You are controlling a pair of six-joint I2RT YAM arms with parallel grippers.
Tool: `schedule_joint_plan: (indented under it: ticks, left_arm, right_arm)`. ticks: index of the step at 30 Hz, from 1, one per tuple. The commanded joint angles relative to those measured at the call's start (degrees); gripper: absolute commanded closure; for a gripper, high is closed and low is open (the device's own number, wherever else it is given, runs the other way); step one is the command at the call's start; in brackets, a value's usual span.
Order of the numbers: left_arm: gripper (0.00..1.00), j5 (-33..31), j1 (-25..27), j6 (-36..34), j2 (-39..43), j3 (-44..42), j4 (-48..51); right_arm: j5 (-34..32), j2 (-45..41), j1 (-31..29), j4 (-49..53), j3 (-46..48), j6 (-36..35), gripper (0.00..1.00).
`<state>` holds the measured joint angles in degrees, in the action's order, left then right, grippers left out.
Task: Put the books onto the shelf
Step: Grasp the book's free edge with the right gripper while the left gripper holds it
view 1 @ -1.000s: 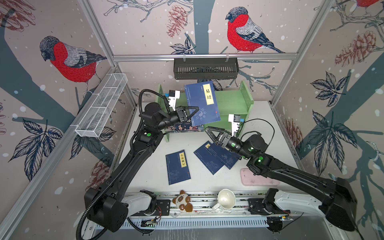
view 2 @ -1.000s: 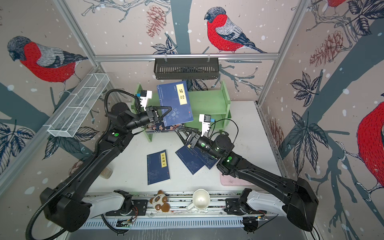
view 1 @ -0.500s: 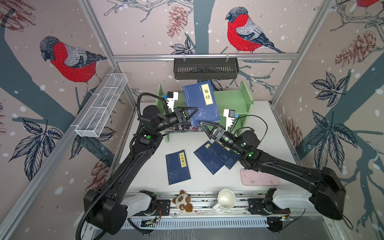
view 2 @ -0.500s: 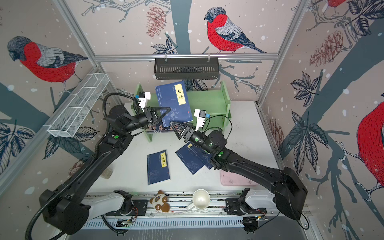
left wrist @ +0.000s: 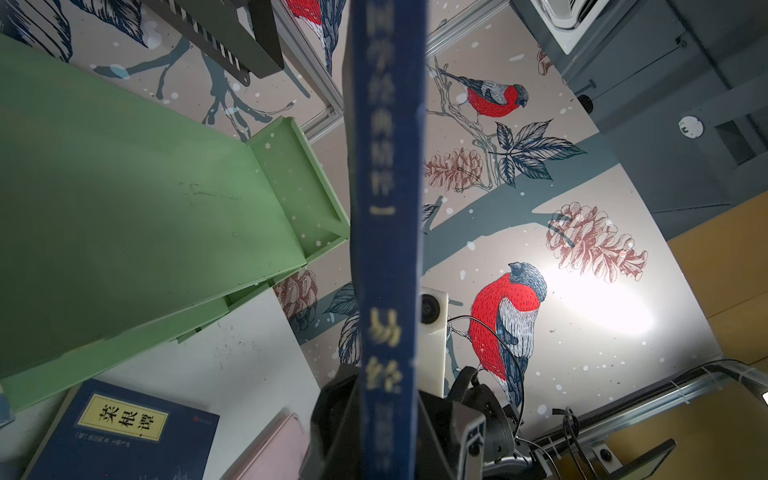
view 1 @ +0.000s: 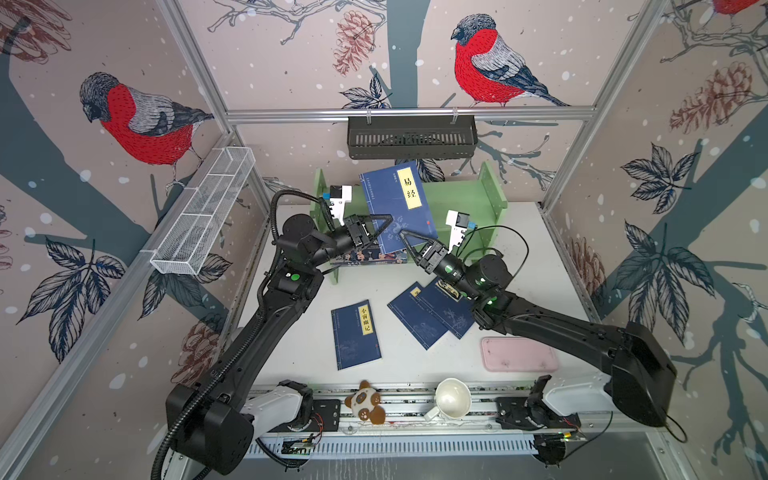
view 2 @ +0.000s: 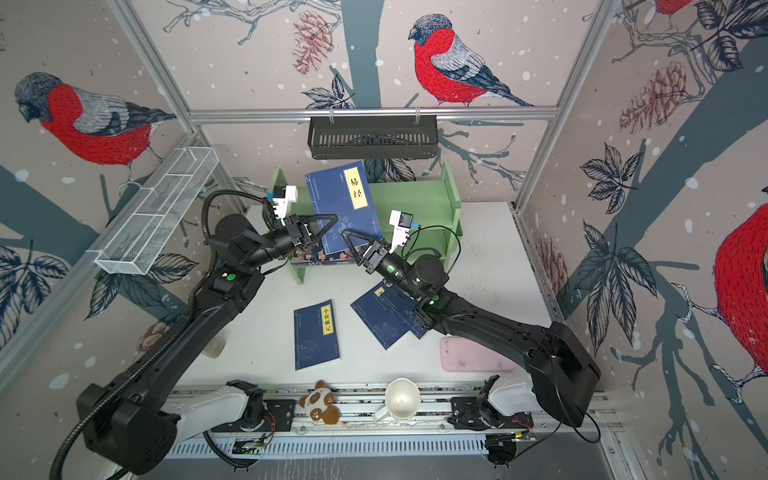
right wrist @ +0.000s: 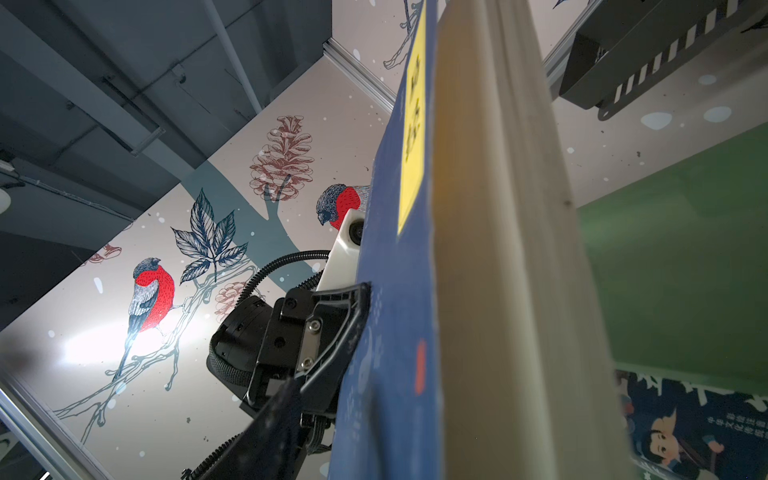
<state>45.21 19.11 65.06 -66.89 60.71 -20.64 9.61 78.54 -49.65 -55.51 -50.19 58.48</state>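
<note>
A navy book [view 1: 395, 203] [view 2: 343, 199] with a yellow label stands upright in front of the green shelf [view 1: 457, 199] [view 2: 415, 199]. My left gripper [view 1: 388, 220] [view 2: 332, 220] is shut on its lower spine side [left wrist: 386, 208]. My right gripper [view 1: 402, 235] [view 2: 345, 235] straddles the same book's lower page-edge corner [right wrist: 498, 249]. Its visible finger [right wrist: 270, 432] stands a little off the cover; the other finger is hidden. A book with cartoon figures [view 1: 365, 259] lies on the lower tier. On the table lie one navy book [view 1: 356, 334] and an overlapping pair [view 1: 419, 320].
A black slotted basket [view 1: 411, 137] hangs on the back wall above the shelf. A white wire basket [view 1: 203, 212] runs along the left wall. A pink tray [view 1: 519, 353], a white mug [view 1: 452, 397] and a panda plush [view 1: 365, 405] sit near the front rail.
My right gripper has moved up and left from over the table books to the held book's lower corner, and its jaws have narrowed. The left gripper still holds the book upright.
</note>
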Motion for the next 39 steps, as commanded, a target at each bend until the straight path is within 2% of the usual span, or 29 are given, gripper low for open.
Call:
schedule_joint_plan:
  ticks: [1,3,5,6,7,9,10,11,12,14,17,20,23,27,29,31,36,37,39]
  left_arm:
    - [1.0,0.39,-0.28,0.86,0.52,-0.56,-4.02]
    - [1.0,0.31,-0.23,0.95,0.79,-1.23,-4.0]
    - [0.98,0.32,-0.45,0.86,1.27,-2.38,-4.35]
    - [0.94,0.23,-0.69,0.88,1.63,-3.2,-4.65]
    - [0.89,0.29,-0.89,0.82,2.03,-4.26,-4.83]
    - [0.73,0.91,-1.93,0.13,2.84,-6.14,-4.58]
    - [0.59,1.27,-2.44,-0.28,3.22,-6.73,-4.39]
    - [0.41,1.78,-3.11,-1.22,3.78,-7.31,-3.55]
    - [0.31,2.01,-3.89,-2.67,4.49,-7.7,-2.1]
    - [0.25,3.26,-5.46,-6.53,6.13,-8.59,-0.18]
    - [0.21,7.72,-8.66,-9.9,8.07,-10.6,-0.72]
    - [0.23,15.4,-11.72,-9.95,8.84,-11.52,-5.06]
    - [0.21,24.69,-12.69,-11.51,8.89,-10.35,-8.35]
    - [0.22,29.6,-12.87,-13.72,9.57,-9.06,-8.72]
    - [0.21,31.05,-13.08,-15.15,9.22,-8.28,-8.2]
    - [0.21,30.98,-13.59,-19.48,8.72,-6.78,-3.98]
    - [0.23,27.67,-14.98,-37.18,7.16,0.77,18.31]
    - [0.23,27.66,-14.98,-37.66,6.94,1.39,19.44]
    - [0.23,29.76,-14.97,-33.46,6.78,0.59,15.45]
  right_arm:
    - [0.5,0.52,0.49,-4.87,0.34,1.33,0.59]
    - [1.32,0.64,0.84,-4.79,0.23,1.24,0.75]
    - [2.12,0.5,1.2,-3.96,0.06,1.15,0.87]
    - [2.83,0.4,1.59,-2.93,-0.12,0.9,0.96]
    - [3.38,0.11,1.98,-1.86,-0.25,0.64,0.98]
    - [4.73,-1.0,2.76,0.66,-0.39,-0.13,0.98]
    - [5.64,-1.67,3.44,2.31,-0.58,-0.49,0.98]
    - [6.78,-2.63,4.24,4.58,-0.84,-1.09,0.98]
    - [8.05,-3.75,5.06,6.99,-1.23,-1.85,0.98]
    - [11.53,-6.17,7.26,12.65,-2.1,-3.52,0.98]
    - [17.98,-9.47,11.02,20.9,-3.2,-5.86,0.98]
    - [26.02,-12.25,15.48,29.27,-4.49,-8.9,0.99]
    - [33.51,-14.75,19.73,36.24,-5.43,-12.24,0.99]
    - [43.78,-16.02,22.81,45.64,-8.11,-18.07,0.99]
    - [46.28,-16.4,22.88,50.49,-9.53,-21.63,0.99]
    - [48.96,-17.01,22.97,52.23,-9.99,-23.3,0.98]
    - [53.87,-18.33,22.89,52.97,-10.1,-23.98,0.99]
    - [54.2,-18.33,22.92,53.74,-10.31,-24.38,0.98]
    - [54.56,-18.09,22.93,56.86,-11.2,-26.38,0.98]
